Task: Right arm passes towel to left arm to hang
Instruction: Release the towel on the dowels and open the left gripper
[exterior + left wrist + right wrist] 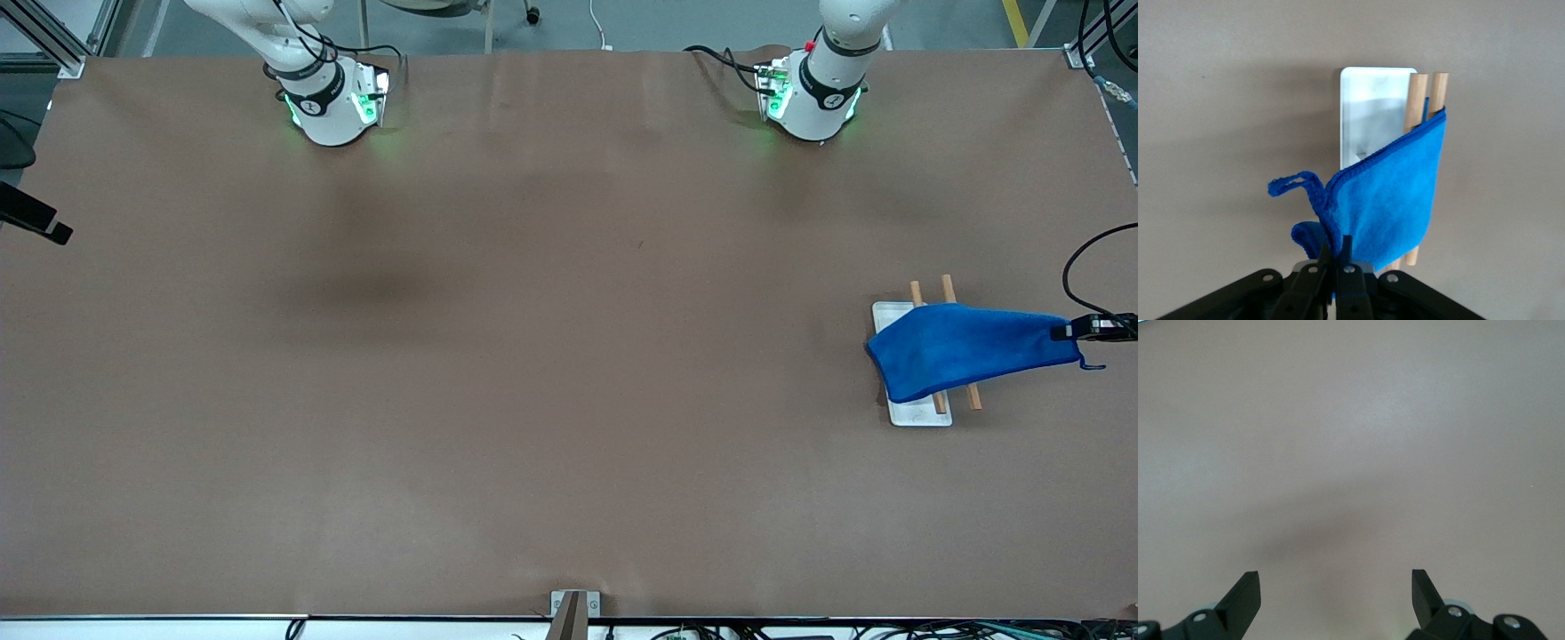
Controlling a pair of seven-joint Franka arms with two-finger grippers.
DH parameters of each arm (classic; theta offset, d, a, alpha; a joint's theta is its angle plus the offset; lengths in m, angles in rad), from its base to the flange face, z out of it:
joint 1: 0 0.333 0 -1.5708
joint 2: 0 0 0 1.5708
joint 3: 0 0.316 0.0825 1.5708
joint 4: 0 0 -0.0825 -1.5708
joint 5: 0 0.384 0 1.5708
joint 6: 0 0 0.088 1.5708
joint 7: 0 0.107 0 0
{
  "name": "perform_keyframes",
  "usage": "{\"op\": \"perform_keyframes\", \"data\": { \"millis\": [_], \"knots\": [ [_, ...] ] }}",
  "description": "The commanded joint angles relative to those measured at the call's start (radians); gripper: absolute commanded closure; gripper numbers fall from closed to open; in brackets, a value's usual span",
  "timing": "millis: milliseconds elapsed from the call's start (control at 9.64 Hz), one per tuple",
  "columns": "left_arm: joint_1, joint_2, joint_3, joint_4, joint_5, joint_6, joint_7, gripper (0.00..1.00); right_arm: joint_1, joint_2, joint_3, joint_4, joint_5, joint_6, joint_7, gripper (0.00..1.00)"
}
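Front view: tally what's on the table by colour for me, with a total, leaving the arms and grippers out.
Blue: 1, the towel, pinched by the left gripper and draped over the rack.
White: 1, the rack's base plate.
Wood: 2, the rack's rods.
Total: 4.

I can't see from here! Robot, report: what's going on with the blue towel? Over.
Left gripper shut on towel, draped over rack's wooden rods. Right gripper open, over bare table, waiting. Nothing in the way.
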Motion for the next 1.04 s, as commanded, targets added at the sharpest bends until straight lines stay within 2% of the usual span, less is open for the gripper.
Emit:
{"op": "perform_keyframes", "data": {
  "millis": [0, 207, 415, 519, 622, 726, 933],
  "knots": [
    [-0.010, 0.053, 0.020, 0.012, 0.026, 0.029, 0.035, 1.00, -0.012, -0.031, 0.022, -0.031, -0.017, 0.009, -0.008, 0.00],
    [-0.002, 0.080, 0.021, 0.012, 0.026, 0.042, 0.037, 1.00, -0.014, -0.028, 0.021, -0.014, -0.020, 0.017, -0.011, 0.00],
    [-0.001, 0.100, 0.021, 0.009, 0.026, 0.058, 0.037, 0.95, -0.012, -0.025, 0.022, 0.033, -0.023, 0.000, -0.010, 0.00],
    [-0.001, 0.109, 0.029, 0.009, 0.026, 0.079, 0.037, 0.80, -0.014, -0.023, 0.022, 0.037, -0.038, 0.000, -0.004, 0.00],
    [-0.001, 0.116, 0.034, 0.007, 0.023, 0.082, 0.037, 0.24, -0.012, -0.025, 0.024, 0.035, -0.041, 0.000, 0.005, 0.00],
    [0.001, 0.113, 0.034, 0.009, 0.020, 0.082, 0.037, 0.00, -0.014, -0.025, 0.024, 0.035, -0.040, -0.002, 0.004, 0.00],
    [-0.004, 0.090, 0.023, 0.013, 0.018, 0.041, 0.029, 0.00, -0.014, -0.025, 0.025, 0.032, -0.040, 0.004, 0.006, 0.00]
  ]
}}
